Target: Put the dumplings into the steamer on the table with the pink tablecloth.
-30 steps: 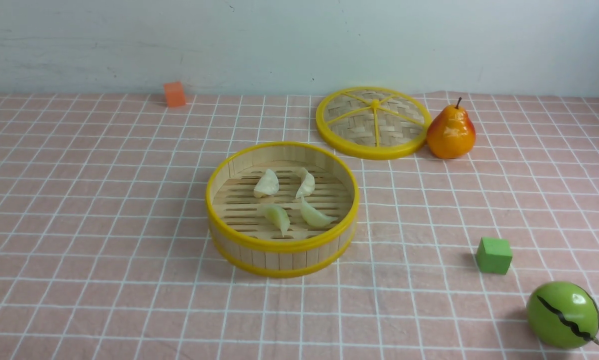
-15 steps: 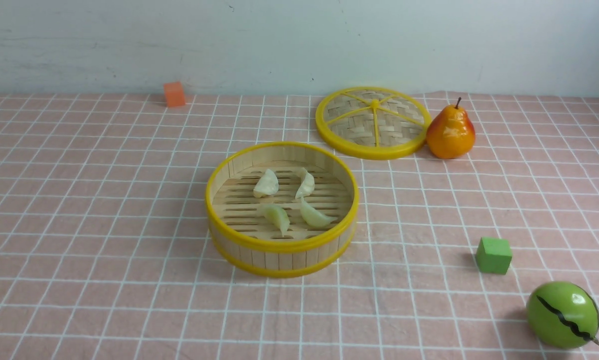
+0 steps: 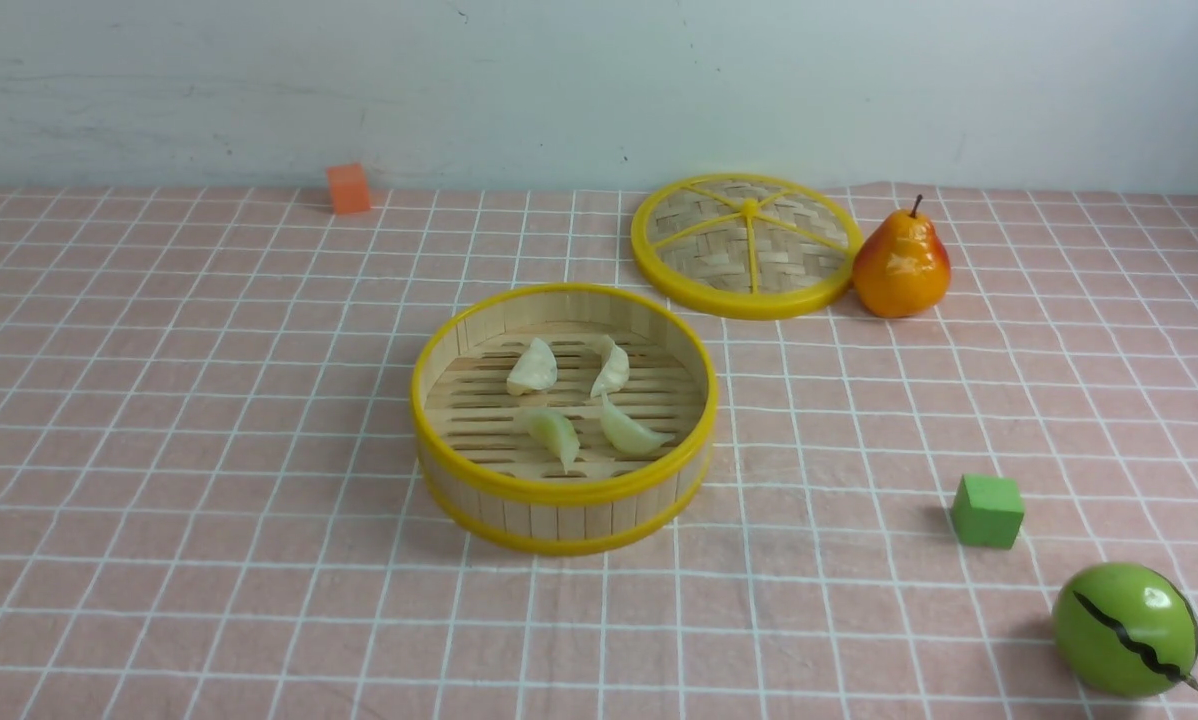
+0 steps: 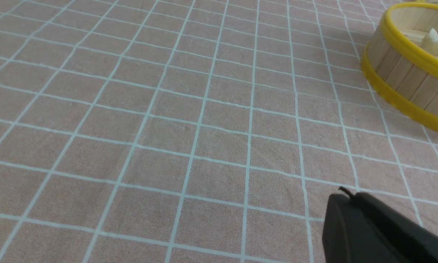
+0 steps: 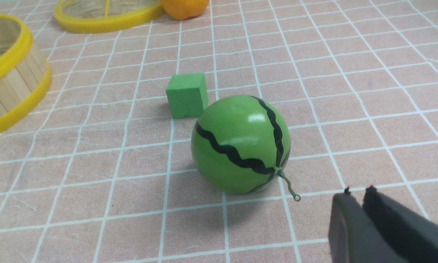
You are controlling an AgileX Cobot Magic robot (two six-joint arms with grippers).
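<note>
Beyond the front view's edges, left end effector (image 4: 350,199) closed, right end effector (image 5: 359,195) slightly parted, both cropped.

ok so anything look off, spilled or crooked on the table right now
Nothing stands out. All four pale crescent dumplings lie inside the round bamboo steamer, which sits flat on the pink grid tablecloth. Its woven yellow-rimmed lid lies flat behind it, beside the orange toy pear. Nothing spilled or tipped.
</note>
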